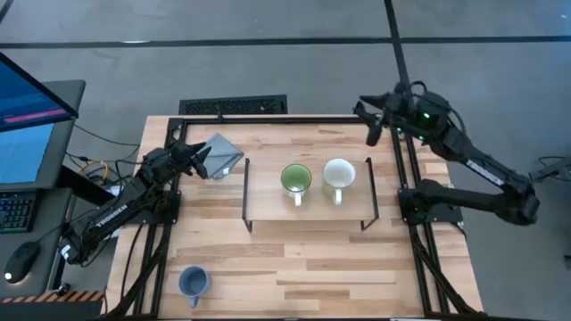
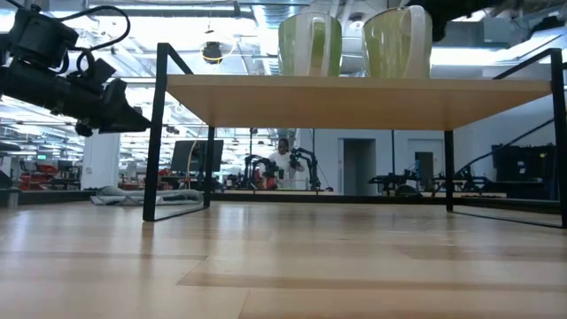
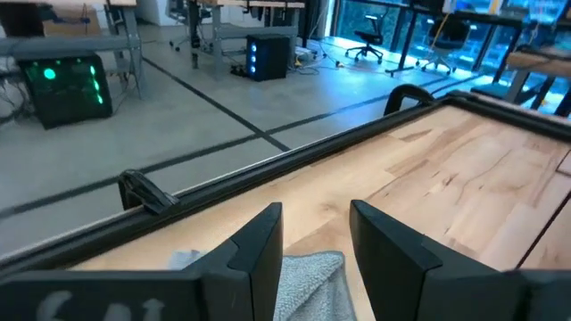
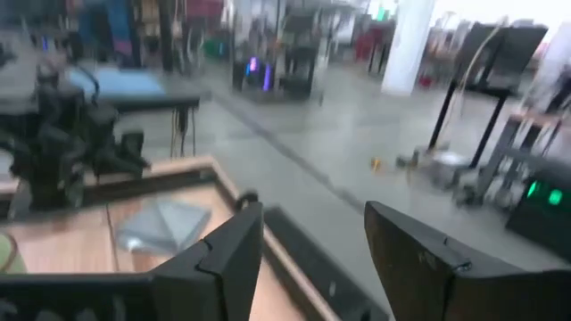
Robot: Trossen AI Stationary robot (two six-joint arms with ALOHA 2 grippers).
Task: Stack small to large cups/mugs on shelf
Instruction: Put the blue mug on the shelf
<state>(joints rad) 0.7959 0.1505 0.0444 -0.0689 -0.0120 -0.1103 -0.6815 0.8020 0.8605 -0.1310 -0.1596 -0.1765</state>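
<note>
So the left gripper (image 1: pixel 201 160) is hovering with its fingers spread and empty, just beside the folded grey cloth (image 1: pixel 223 154) at the back of the table (image 1: pixel 312 267). The right gripper (image 1: pixel 373 120) is also sitting spread and empty, past the back right corner of the shelf (image 1: pixel 268 201). The green mug (image 1: pixel 296 180) and cream mug (image 1: pixel 338 176) are already standing side by side on the shelf, while the blue mug (image 1: pixel 193 282) is waiting well apart near the front edge. My worry: the left arm reaching that far could snag the shelf's wire legs or knock the blue one over. Table's pale wood planks; the room behind is looking like a big open lab with a person far off.
</note>
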